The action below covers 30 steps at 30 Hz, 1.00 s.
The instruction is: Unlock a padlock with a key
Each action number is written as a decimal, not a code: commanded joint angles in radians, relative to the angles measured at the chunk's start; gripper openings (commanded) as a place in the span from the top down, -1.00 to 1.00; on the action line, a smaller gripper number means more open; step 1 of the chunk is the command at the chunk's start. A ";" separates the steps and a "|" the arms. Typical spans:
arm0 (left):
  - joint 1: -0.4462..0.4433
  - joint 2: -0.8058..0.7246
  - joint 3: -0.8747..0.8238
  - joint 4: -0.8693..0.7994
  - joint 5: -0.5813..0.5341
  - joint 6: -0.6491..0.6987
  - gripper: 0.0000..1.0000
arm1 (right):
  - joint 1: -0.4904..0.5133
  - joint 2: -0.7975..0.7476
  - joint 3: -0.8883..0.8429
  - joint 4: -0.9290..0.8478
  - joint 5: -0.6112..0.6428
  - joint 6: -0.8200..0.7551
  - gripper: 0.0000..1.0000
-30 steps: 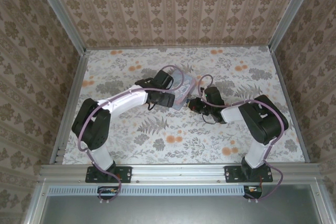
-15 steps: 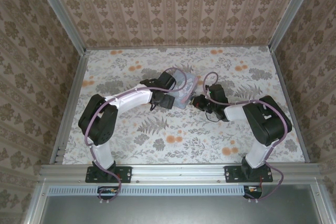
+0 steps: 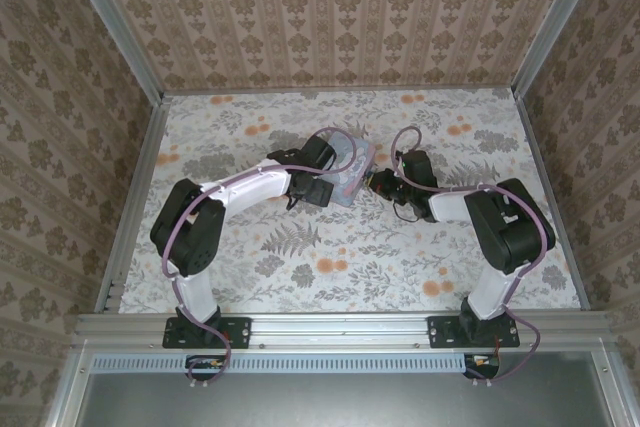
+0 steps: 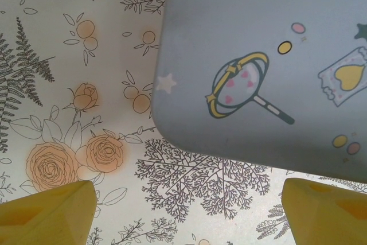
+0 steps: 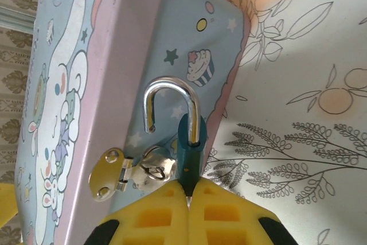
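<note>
Beside the tin [image 5: 74, 113], the right gripper [image 5: 186, 190] is clamping the little padlock [image 5: 189, 153].
Its shackle [image 5: 172, 84] is hanging open just by the hasp [image 5: 109, 173]. The left gripper [image 4: 186, 210] is sitting spread wide, gripping nothing, so I'm guessing any snag is dragging the tin across the surface [image 5: 298, 142] or popping the padlock loose.

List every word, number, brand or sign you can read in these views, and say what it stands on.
No readable text.
The pale-blue tin carries drawings, not words: a white cartoon dog, a cupcake, a heart wand.
The padlock shows no legible marking.
</note>
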 commanded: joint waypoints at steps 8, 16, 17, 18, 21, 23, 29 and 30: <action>-0.001 -0.086 -0.016 -0.008 0.056 -0.010 -0.73 | -0.028 -0.156 -0.146 -0.024 -0.060 -0.016 1.00; 0.015 -0.211 -0.049 0.004 0.119 -0.043 -0.74 | 0.083 -0.360 -0.238 -0.164 -0.131 -0.024 1.00; 0.017 -0.228 -0.053 0.003 0.121 -0.046 -0.74 | 0.118 -0.398 -0.244 -0.188 -0.127 -0.024 1.00; 0.019 -0.240 -0.056 0.000 0.123 -0.047 -0.75 | 0.150 -0.420 -0.250 -0.204 -0.123 -0.023 1.00; 0.026 -0.277 -0.067 -0.004 0.126 -0.051 -0.75 | 0.250 -0.472 -0.269 -0.217 -0.111 0.010 1.00; 0.031 -0.298 -0.081 -0.003 0.126 -0.060 -0.76 | 0.330 -0.491 -0.272 -0.225 -0.085 0.029 1.00; 0.049 -0.338 -0.144 0.018 0.126 -0.087 -0.76 | 0.476 -0.401 -0.275 -0.102 -0.068 0.109 1.00; 0.052 -0.342 -0.153 0.020 0.126 -0.091 -0.76 | 0.481 -0.378 -0.277 -0.084 -0.069 0.113 1.00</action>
